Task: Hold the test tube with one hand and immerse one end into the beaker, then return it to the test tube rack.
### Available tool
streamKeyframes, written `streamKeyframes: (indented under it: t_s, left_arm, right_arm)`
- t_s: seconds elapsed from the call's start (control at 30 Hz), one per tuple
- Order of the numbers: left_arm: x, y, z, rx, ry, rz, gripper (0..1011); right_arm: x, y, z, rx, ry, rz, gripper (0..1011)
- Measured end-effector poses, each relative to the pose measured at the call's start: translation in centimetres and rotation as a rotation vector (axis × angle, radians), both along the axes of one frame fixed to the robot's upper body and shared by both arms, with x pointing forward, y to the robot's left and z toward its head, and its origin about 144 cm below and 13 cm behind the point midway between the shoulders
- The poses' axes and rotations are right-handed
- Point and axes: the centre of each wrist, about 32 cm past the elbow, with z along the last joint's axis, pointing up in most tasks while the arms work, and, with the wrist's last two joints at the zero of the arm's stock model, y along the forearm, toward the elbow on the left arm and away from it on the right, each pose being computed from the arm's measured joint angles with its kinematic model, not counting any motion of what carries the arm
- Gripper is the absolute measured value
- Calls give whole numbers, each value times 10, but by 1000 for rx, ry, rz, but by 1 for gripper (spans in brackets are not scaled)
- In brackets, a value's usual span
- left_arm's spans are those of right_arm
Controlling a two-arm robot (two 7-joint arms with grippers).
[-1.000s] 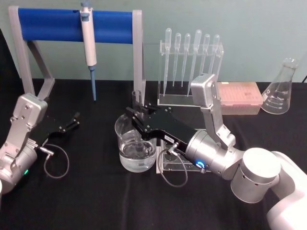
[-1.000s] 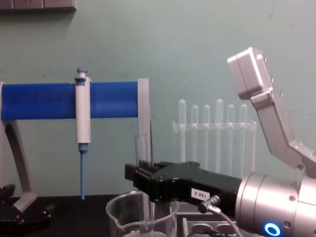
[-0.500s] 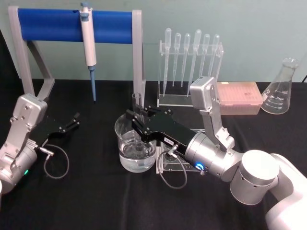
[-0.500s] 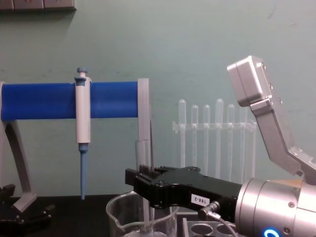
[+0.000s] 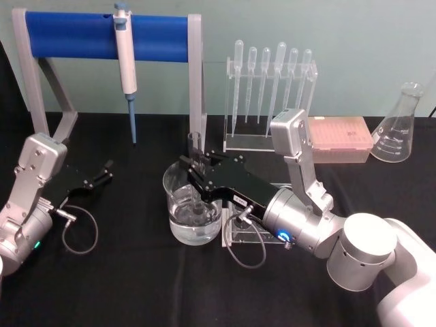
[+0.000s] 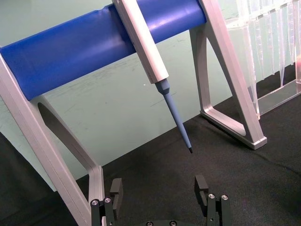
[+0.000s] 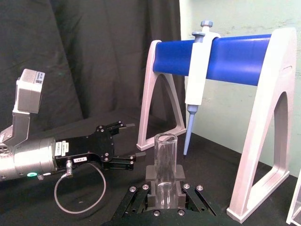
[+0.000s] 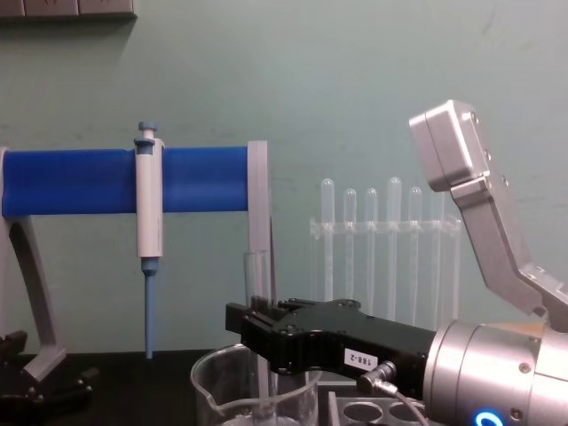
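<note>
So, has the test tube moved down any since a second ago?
Yes, slightly down: the test tube, clamped in the right gripper, has its rim lower against the grey stand post than before, reaching deeper into the beaker.

Light is bright and even; small glints sit on the beaker (image 5: 185, 225) and flask (image 5: 398, 133); the black table (image 5: 136, 286) shows faint shadows.

Head view: from high up, looking forward and down over black bench (image 5: 136, 286), far enough to take in whole setup.
Chest view: low, looking level across bench, close beside right gripper (image 8: 257, 321).
Left wrist view: low near bench, tilted up at blue stand (image 6: 84, 47).
Right wrist view: close behind test tube (image 7: 166, 160), facing left gripper (image 7: 129, 140) farther off.
Shared by all four: blue stand, hanging pipette (image 5: 125, 54).
</note>
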Motion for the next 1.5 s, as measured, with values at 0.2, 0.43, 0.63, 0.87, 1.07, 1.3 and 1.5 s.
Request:
streamKeyframes:
  t_s: [0.2, 0.43, 0.63, 0.87, 1.07, 1.3, 1.5]
  left_arm:
    - [0, 0, 0, 0, 0, 0, 1000]
    - [0, 0, 0, 0, 0, 0, 1000]
    - [0, 0, 0, 0, 0, 0, 1000]
    - [0, 0, 0, 0, 0, 0, 1000]
    - [0, 0, 0, 0, 0, 0, 1000]
    - [0, 0, 0, 0, 0, 0, 1000]
    - [0, 0, 0, 0, 0, 0, 1000]
  right_arm:
    - [0, 0, 0, 1, 0, 0, 225]
    - [0, 0, 0, 1, 0, 0, 225]
    - [0, 0, 0, 1, 0, 0, 224]
    - [0, 0, 0, 1, 0, 0, 225]
    - [0, 0, 0, 1, 0, -1, 225]
    - [0, 0, 0, 1, 0, -1, 225]
    - [0, 0, 0, 1, 0, -1, 225]
